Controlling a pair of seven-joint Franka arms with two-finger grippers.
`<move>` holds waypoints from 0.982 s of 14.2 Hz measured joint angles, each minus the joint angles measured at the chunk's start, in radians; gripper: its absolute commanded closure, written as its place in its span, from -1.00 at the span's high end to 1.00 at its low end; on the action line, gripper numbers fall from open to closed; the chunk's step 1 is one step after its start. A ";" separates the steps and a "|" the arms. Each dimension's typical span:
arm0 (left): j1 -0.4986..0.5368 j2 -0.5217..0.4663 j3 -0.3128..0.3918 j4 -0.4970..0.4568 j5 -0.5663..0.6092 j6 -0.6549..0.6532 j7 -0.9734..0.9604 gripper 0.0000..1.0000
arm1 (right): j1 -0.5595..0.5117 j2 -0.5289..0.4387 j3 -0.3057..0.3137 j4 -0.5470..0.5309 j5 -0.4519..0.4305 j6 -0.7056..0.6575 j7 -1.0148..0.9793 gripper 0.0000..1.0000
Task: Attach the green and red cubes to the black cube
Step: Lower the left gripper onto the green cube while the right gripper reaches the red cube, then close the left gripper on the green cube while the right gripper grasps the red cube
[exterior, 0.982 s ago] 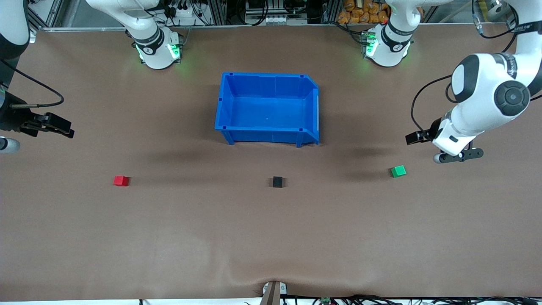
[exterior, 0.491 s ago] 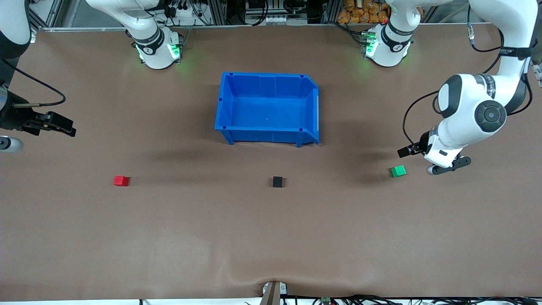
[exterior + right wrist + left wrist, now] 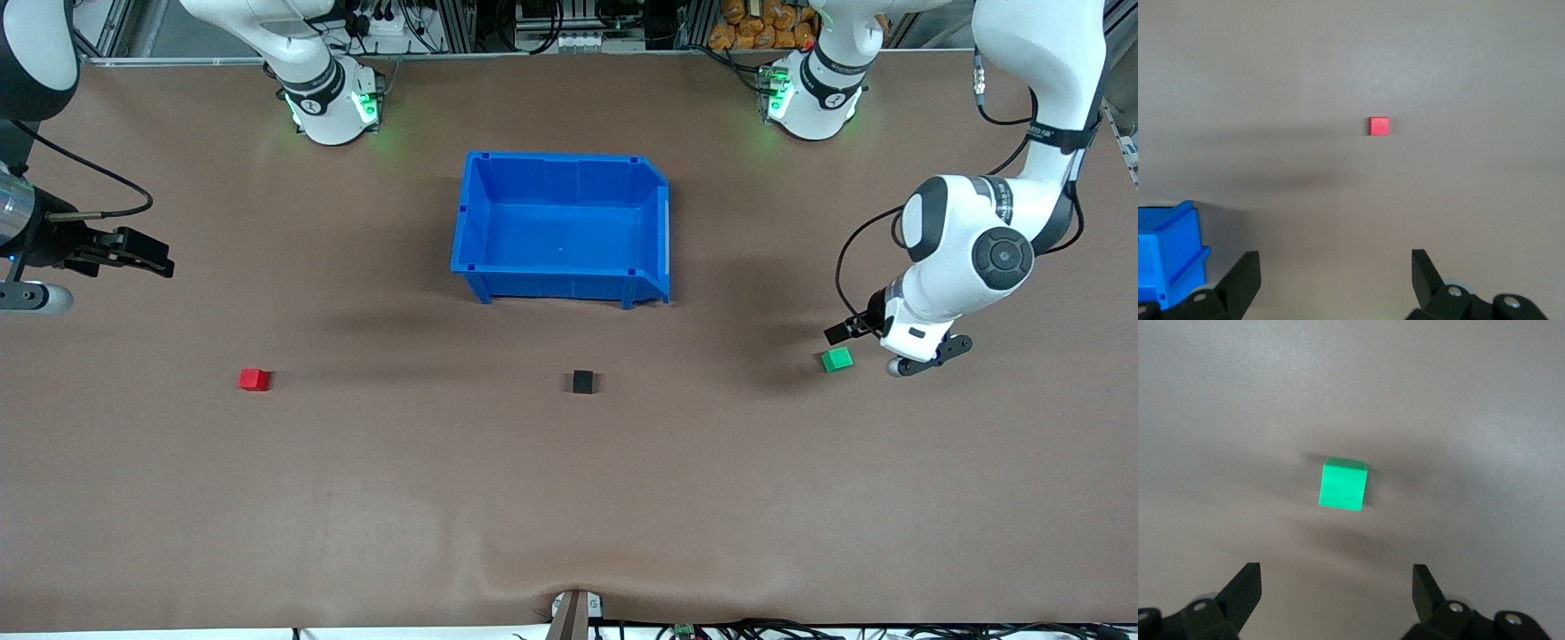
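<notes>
The green cube (image 3: 837, 359) lies on the brown table toward the left arm's end. The black cube (image 3: 583, 382) lies mid-table, nearer the front camera than the blue bin. The red cube (image 3: 254, 380) lies toward the right arm's end. My left gripper (image 3: 845, 331) is open and empty, low and just beside the green cube. In the left wrist view the green cube (image 3: 1344, 485) sits ahead of the spread fingers of the left gripper (image 3: 1337, 587). My right gripper (image 3: 147, 253) is open and empty, over the table's right-arm end. The right wrist view shows the red cube (image 3: 1379, 125) well ahead of that gripper (image 3: 1335, 270).
A blue bin (image 3: 560, 169) stands in the middle of the table, between the arm bases and the black cube. Its corner shows in the right wrist view (image 3: 1168, 253). The brown table cover has a ridge at the front edge (image 3: 573, 596).
My left arm has swung down and toward the middle, bringing its gripper close to the green cube. My right gripper has shifted slightly toward the middle. The cubes have not moved.
</notes>
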 measured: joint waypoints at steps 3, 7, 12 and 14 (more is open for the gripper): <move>0.010 0.035 0.001 -0.002 0.000 0.058 -0.002 1.00 | 0.001 0.022 0.001 -0.005 0.017 -0.001 0.000 1.00; 0.013 0.074 0.001 -0.007 0.000 0.133 -0.002 0.84 | 0.000 0.103 0.000 -0.007 0.045 0.013 0.000 1.00; 0.018 0.132 0.004 -0.009 0.024 0.223 0.001 0.62 | 0.003 0.197 0.000 -0.009 0.058 0.049 -0.004 1.00; 0.023 0.148 0.006 -0.006 0.047 0.236 0.001 0.57 | 0.010 0.253 0.001 -0.009 0.058 0.085 -0.071 1.00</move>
